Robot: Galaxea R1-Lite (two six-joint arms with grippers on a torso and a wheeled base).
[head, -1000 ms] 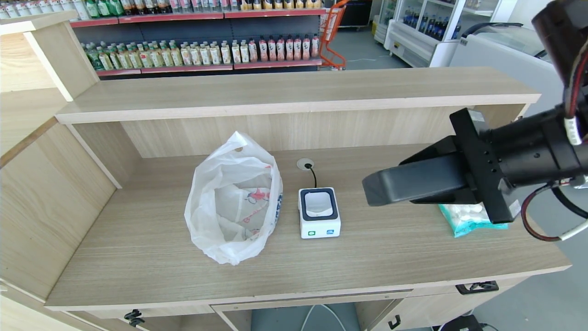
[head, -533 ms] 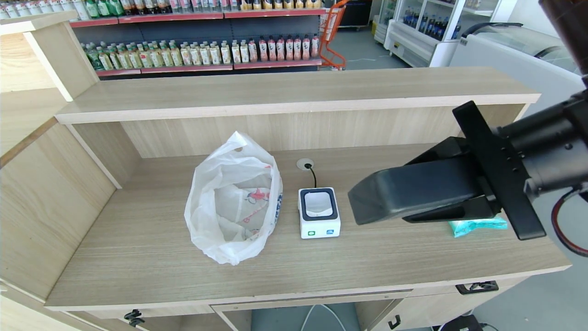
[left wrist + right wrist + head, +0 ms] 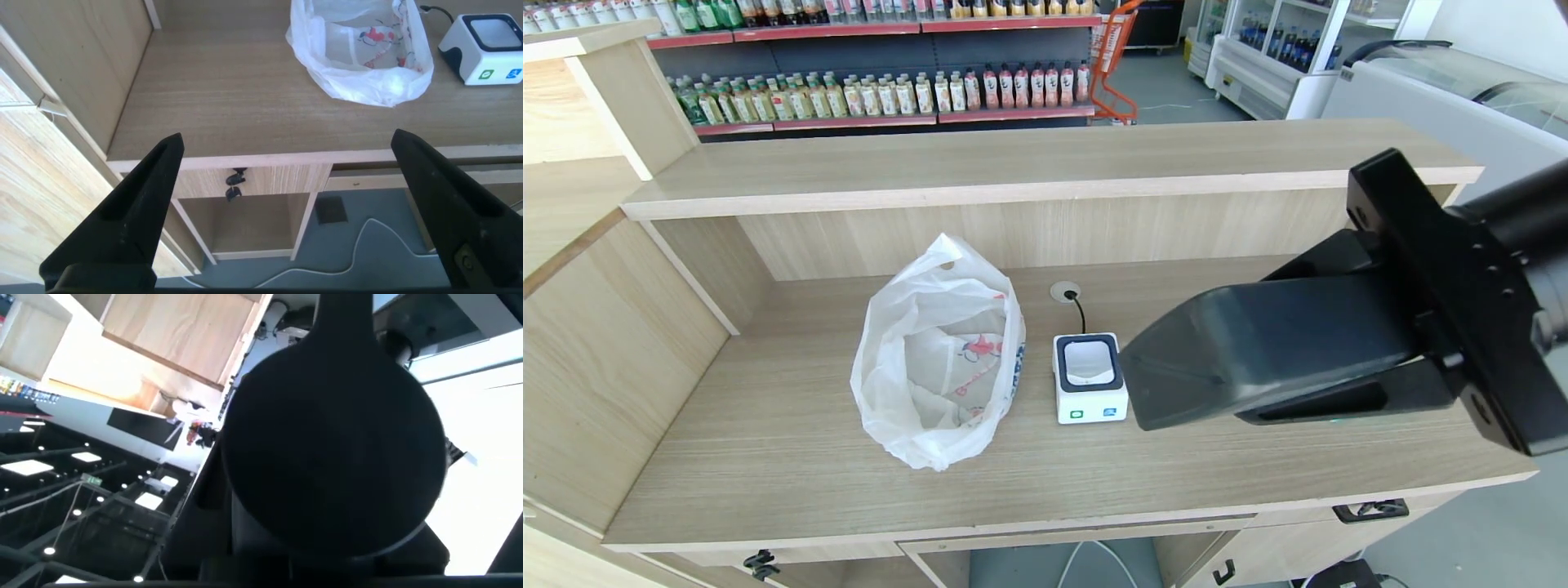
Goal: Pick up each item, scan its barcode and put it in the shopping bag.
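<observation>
**Item** (image 3: 1333, 420): a teal sliver on the counter (image 3: 1176, 465) toward its right end, almost wholly hidden behind the right gripper (image 3: 1143, 400). Whether that gripper is open or closed cannot be told. The scanner (image 3: 1090, 376) stands between the item and the shopping bag (image 3: 939, 359). The left gripper (image 3: 288, 140), fingers spread wide and empty, hovers before the counter's front edge. Risk: a descent onto the hidden item may push it off the counter's end or clip the scanner.

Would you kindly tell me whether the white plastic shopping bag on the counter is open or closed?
Open: the white plastic shopping bag stands with its mouth spread wide, its inside showing in the head view.
</observation>
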